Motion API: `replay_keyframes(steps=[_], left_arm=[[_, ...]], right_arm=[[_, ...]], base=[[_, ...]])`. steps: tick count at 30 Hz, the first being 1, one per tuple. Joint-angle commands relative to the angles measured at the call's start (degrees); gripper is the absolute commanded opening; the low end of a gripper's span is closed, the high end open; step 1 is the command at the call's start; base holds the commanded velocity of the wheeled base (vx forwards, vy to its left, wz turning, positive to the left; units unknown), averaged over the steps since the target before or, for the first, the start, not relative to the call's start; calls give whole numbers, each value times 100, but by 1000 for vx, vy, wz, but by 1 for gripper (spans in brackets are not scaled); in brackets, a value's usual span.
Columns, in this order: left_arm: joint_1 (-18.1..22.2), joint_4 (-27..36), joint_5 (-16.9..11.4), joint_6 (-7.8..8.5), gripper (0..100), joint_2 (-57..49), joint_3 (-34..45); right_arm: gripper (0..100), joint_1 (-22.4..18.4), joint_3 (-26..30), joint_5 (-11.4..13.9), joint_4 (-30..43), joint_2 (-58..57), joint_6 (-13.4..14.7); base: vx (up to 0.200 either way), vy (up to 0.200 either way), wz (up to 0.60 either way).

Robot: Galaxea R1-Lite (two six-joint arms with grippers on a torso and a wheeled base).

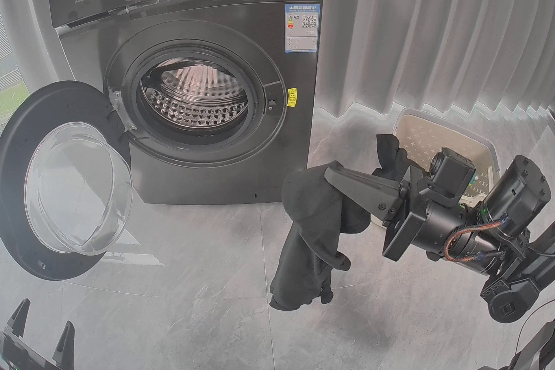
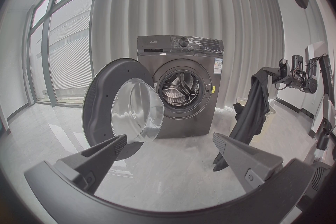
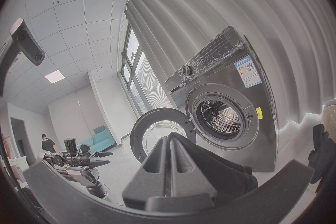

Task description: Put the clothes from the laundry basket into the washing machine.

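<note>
the right arm's fingers (image 1: 361, 189) are pressed together on a black garment (image 1: 309, 238), pinching it at their tips. the cloth bunches over the tips and hangs straight down from them above the floor (image 1: 191, 284), between the washing machine (image 1: 191, 180) and the laundry basket (image 1: 428, 137). more dark cloth (image 1: 388, 151) sits at the basket's near rim; whether it joins the held piece i cannot tell. the machine's door (image 1: 34, 122) stands swung wide. the left arm's fingers (image 2: 94, 158) are spread apart, holding nothing, well apart from the garment.
</note>
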Motion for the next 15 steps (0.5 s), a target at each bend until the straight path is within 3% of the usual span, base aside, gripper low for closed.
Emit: replay_keyframes(steps=[1, 6, 8, 15], left_arm=[[-2, 0, 1, -3, 100, -84, 92], [-2, 0, 1, -3, 100, -84, 101], [-2, 0, 1, -3, 100, -84, 101], [-2, 0, 1, -3, 100, -84, 92]], right_arm=[[0, -5, -1, 3, -3, 0, 5], [0, -22, -18, -23, -3, 17, 5], [0, -57, -27, -6, -3, 17, 5], [0, -31, -10, -6, -3, 17, 5]], base=[[0, 0, 0], [0, 0, 0], [0, 0, 600], [0, 0, 0]])
